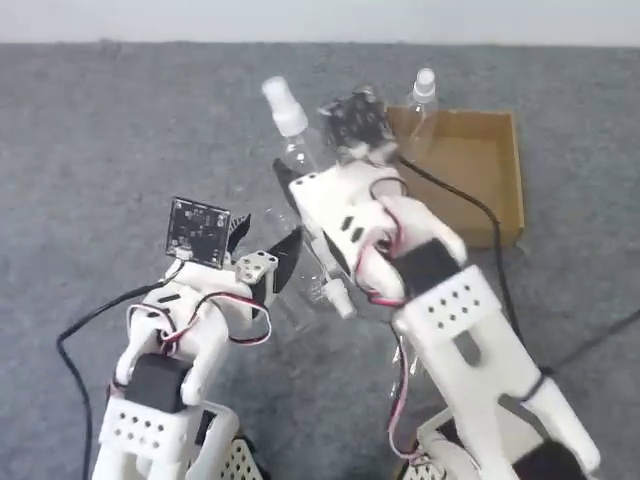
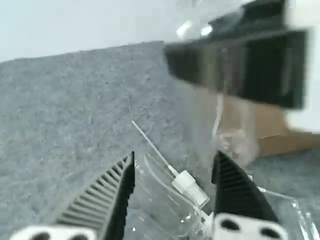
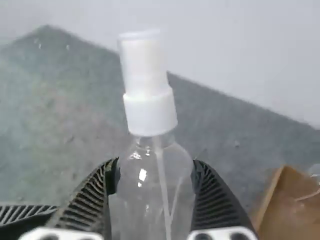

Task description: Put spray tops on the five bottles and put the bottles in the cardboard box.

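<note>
The right gripper (image 3: 154, 176) has its black ribbed fingers (image 3: 92, 200) clamped on the shoulders of a clear spray bottle (image 3: 150, 167). The bottle's white spray top (image 3: 147, 95) is seated on the neck and stands proud of the fingertips. In the high view this bottle (image 1: 297, 150) is held above the table. It tilts away from the cardboard box (image 1: 480, 165) and sits just beside the box's far left corner.

The left gripper (image 2: 175, 165) is well above the table with its fingers (image 2: 112, 200) well apart and gripping nothing. Between them lies a loose spray top (image 2: 189, 184). Its thin dip tube (image 2: 150, 142) points out past the fingertips, and it rests on clear plastic (image 2: 165, 212). I cannot tell whether that plastic is a lying bottle or wrapping.

In the left wrist view the right arm's gripper (image 2: 240, 60) hangs close ahead of the left gripper, with the box (image 2: 280, 137) behind it.

A second bottle (image 1: 424, 100) with its top on stands upright at the box's far left corner. I cannot tell whether it is inside the wall or just behind it. A black cable (image 1: 482, 215) crosses the box's near edge.

A grey felt surface (image 1: 100, 140) runs wide on the left arm's side up to a pale wall (image 1: 300, 20).
</note>
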Controlling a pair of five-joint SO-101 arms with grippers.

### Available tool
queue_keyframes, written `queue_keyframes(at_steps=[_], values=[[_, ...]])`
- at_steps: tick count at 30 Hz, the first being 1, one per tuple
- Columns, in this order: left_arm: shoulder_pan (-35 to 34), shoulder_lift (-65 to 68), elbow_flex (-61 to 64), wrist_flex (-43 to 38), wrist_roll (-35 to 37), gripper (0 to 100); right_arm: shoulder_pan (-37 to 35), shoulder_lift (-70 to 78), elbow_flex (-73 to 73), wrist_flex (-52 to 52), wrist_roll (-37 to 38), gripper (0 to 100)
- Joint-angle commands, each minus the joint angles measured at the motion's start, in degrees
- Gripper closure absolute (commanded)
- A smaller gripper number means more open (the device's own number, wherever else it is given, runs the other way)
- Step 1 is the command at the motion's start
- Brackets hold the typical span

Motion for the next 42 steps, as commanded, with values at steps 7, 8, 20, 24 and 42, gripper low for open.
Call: queue_keyframes(at_steps=[7, 8, 20, 24, 42], values=[[-0.1, -1.1, 0.1, -3.0, -0.1, 75, -6.5, 1.1, -15.3, 13.5, -0.5, 99.3], [-0.1, -1.3, 0.4, -3.0, -0.1, 75, -6.5, 1.1, -16.2, 15.3, -0.5, 99.3], [-0.1, -1.2, 0.5, -2.7, 0.0, 75, -2.2, -0.9, -18.5, 21.2, 2.2, 99.3], [-0.1, -1.4, 0.5, -2.6, 0.1, 75, 7.6, -1.0, -18.5, 21.5, 6.2, 99.3], [-0.1, -1.4, 3.0, -5.3, -0.2, 75, 37.9, 16.8, -18.5, 1.5, 8.4, 99.3]])
